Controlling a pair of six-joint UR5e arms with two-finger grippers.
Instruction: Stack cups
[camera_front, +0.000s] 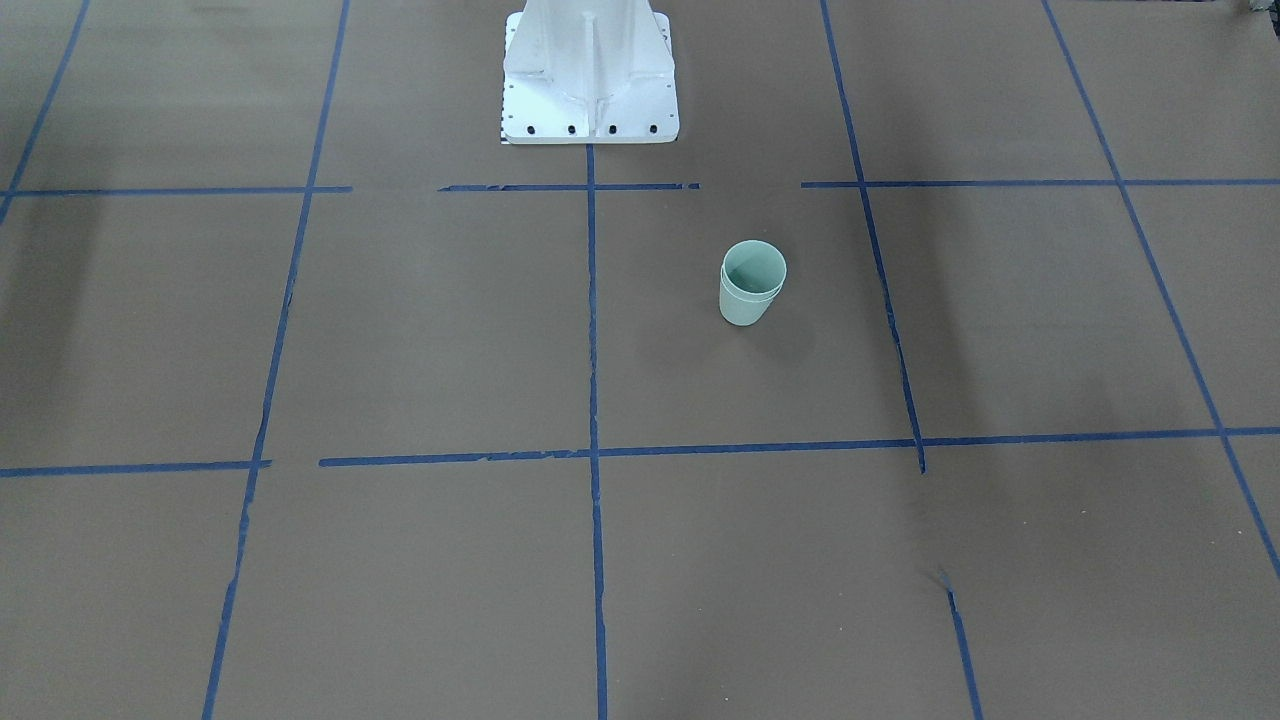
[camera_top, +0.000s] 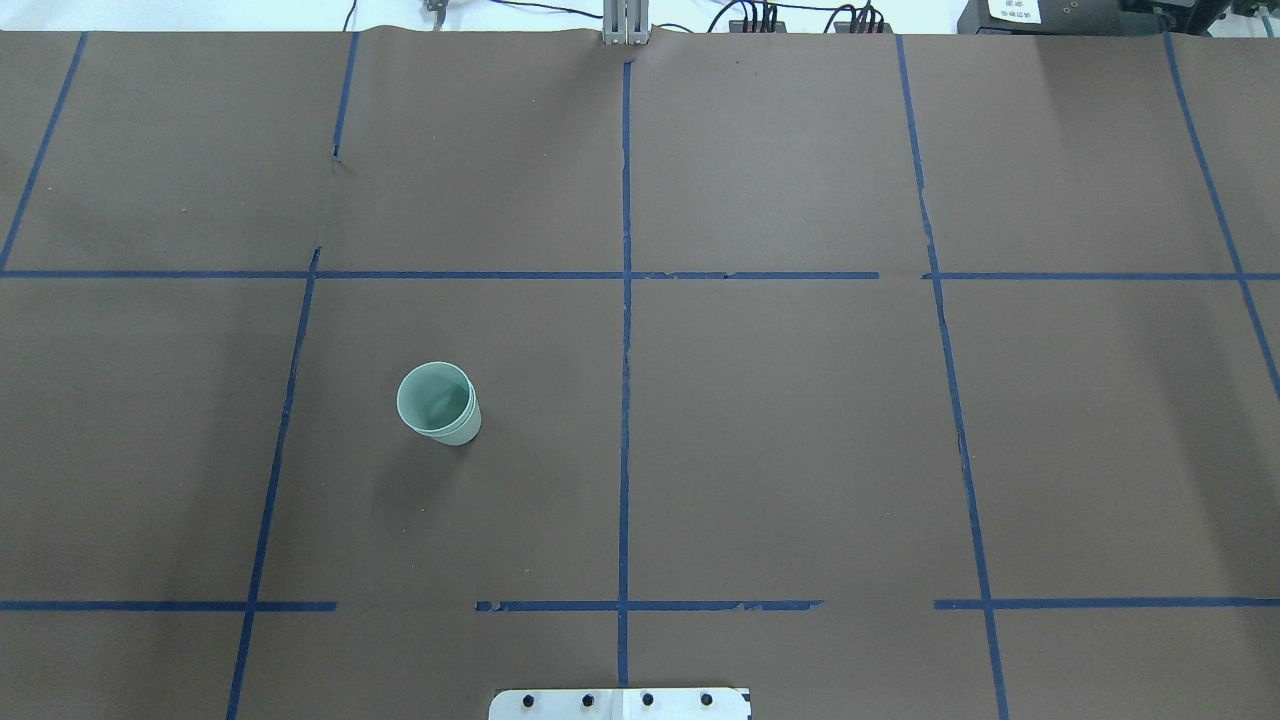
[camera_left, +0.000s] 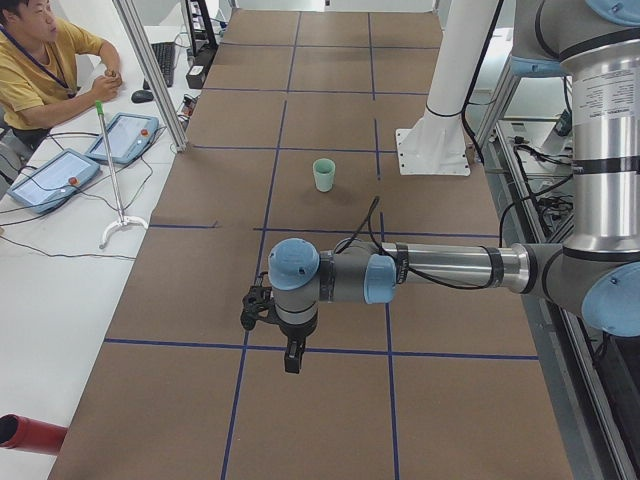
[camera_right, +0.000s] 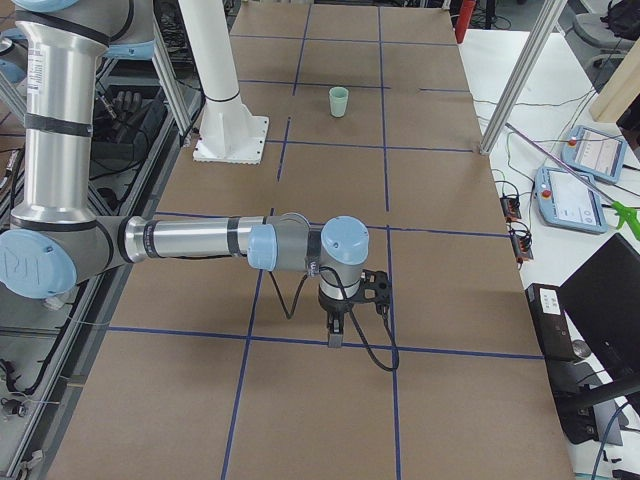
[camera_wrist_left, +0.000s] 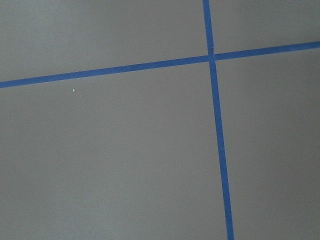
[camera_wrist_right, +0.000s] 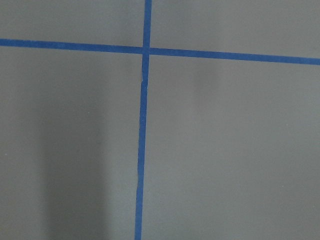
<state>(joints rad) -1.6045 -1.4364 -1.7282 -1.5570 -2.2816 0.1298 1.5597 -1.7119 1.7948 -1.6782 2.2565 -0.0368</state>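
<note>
Finger spread of left gripper (camera_left: 290, 362) and right gripper (camera_right: 335, 340) unclear; inner cup (camera_front: 754, 266) nested in upright outer cup (camera_front: 745, 312).

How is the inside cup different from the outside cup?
The inner cup sits nested, showing only its rim and hollow; the outer cup shows its whole side. The outer cup stands on the table; the inner cup's rim sits slightly higher. Both are pale mint green and upright.
</note>
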